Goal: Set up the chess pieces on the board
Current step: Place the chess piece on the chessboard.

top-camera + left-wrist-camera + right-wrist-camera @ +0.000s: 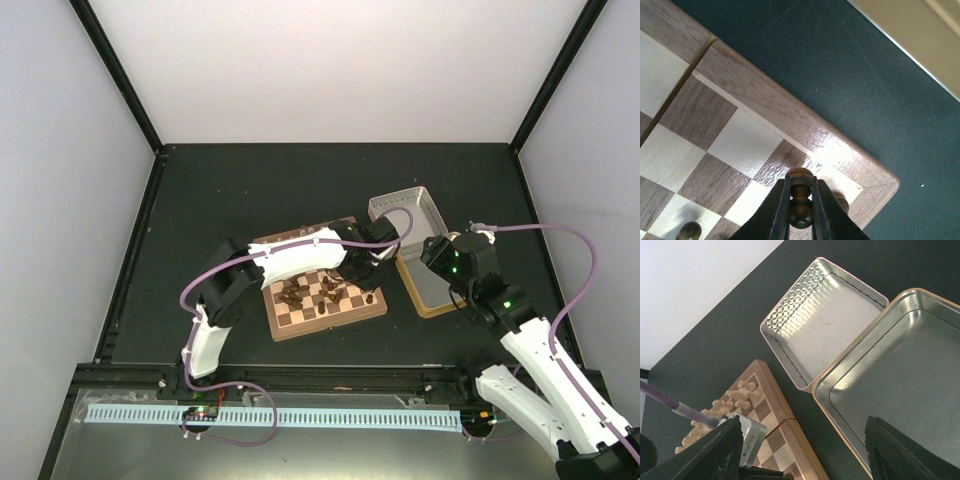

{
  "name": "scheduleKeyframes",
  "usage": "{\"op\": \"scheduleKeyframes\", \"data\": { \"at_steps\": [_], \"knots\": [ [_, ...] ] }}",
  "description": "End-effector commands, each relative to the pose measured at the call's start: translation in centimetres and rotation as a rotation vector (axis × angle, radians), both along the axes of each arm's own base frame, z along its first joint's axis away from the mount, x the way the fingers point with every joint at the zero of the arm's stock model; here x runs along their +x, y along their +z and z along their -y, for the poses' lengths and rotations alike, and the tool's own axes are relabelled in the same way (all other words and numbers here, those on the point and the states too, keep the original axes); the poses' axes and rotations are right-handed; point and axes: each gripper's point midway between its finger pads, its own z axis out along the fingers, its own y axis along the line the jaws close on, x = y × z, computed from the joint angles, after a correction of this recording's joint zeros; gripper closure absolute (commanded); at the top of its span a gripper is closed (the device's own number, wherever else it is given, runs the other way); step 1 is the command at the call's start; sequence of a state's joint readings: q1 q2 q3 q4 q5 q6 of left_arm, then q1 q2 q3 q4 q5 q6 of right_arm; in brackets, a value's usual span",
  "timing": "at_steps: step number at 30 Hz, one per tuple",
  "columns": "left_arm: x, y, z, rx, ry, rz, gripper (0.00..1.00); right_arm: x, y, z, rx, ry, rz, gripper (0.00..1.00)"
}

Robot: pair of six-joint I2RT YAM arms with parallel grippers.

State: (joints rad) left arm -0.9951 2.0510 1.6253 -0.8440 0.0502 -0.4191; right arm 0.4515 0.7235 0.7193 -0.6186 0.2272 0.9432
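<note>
Now left jaws pinch a glossy dark-brown chessman (pixel 801 210); right jaws gape wide.

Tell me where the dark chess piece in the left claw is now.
In the left wrist view, the dark chess piece is pinched in the left claw over a corner of the board, near its rim.
</note>
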Motion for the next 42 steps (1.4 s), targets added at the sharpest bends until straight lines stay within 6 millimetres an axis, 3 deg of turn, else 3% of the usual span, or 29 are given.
{"op": "scheduleKeyframes", "data": {
  "at_steps": [1, 21, 29, 36, 42],
  "knots": [
    [-0.5, 0.5, -0.1, 0.026, -0.024, -0.029, 0.97, 0.2, 0.2, 0.6, -0.031, -0.012, 0.02, 0.33],
    [-0.3, -1.3, -0.4, 0.087, -0.02, -0.077, 0.92, 0.2, 0.0, 0.7, -0.063, 0.001, 0.03, 0.32],
    [-0.3, -1.4, -0.1, 0.077, -0.024, -0.083, 0.78, 0.2, 0.1, 0.8, -0.068, 0.001, 0.033, 0.32],
    [0.6, 0.6, 0.4, 0.025, -0.013, -0.057, 0.66, -0.1, 0.2, 0.8, -0.081, 0.019, 0.03, 0.32],
    [1.4, 5.6, 0.1, -0.095, 0.006, 0.018, 0.55, 0.0, 0.4, -0.6, -0.087, 0.11, 0.037, 0.32]
  ]
}}
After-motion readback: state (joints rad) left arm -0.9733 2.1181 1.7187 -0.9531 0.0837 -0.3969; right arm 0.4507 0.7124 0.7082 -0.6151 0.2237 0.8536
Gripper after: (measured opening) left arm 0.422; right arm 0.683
